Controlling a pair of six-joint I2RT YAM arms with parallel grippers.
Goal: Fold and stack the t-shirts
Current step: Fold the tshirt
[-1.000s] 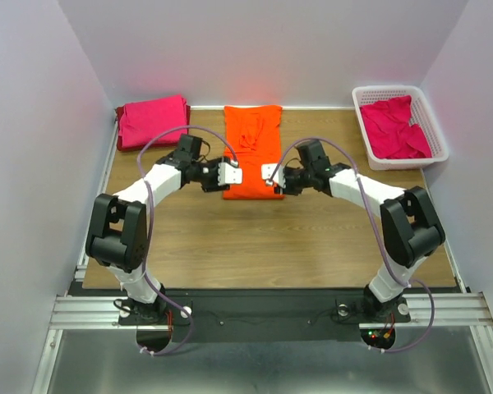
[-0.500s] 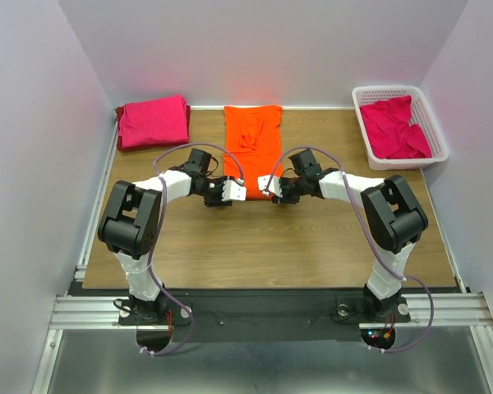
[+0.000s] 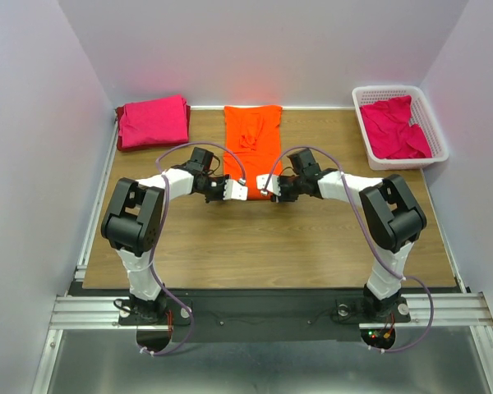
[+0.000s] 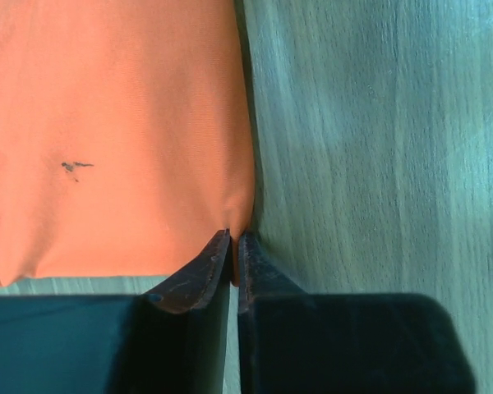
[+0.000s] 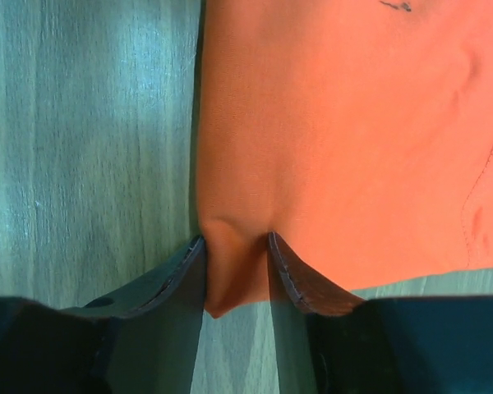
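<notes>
The bright orange t-shirt (image 3: 251, 139) lies folded into a long strip at the middle back of the table. My left gripper (image 3: 237, 191) is shut on its near left corner; in the left wrist view the jaws (image 4: 234, 242) pinch the corner of the orange cloth (image 4: 115, 131). My right gripper (image 3: 267, 184) is at the near right corner; in the right wrist view a bunched corner of orange cloth (image 5: 345, 139) sits between its jaws (image 5: 237, 246). A folded magenta-pink t-shirt stack (image 3: 154, 121) lies at the back left.
A white lattice basket (image 3: 435, 123) at the back right holds crumpled magenta-pink shirts (image 3: 394, 125). White walls close in the left, back and right sides. The wooden table (image 3: 255, 246) runs to a metal rail at the near edge.
Both grippers have moved towards me along the shirt's sides to its near corners, and the left one has closed on the cloth. The shirt lies where it was.
</notes>
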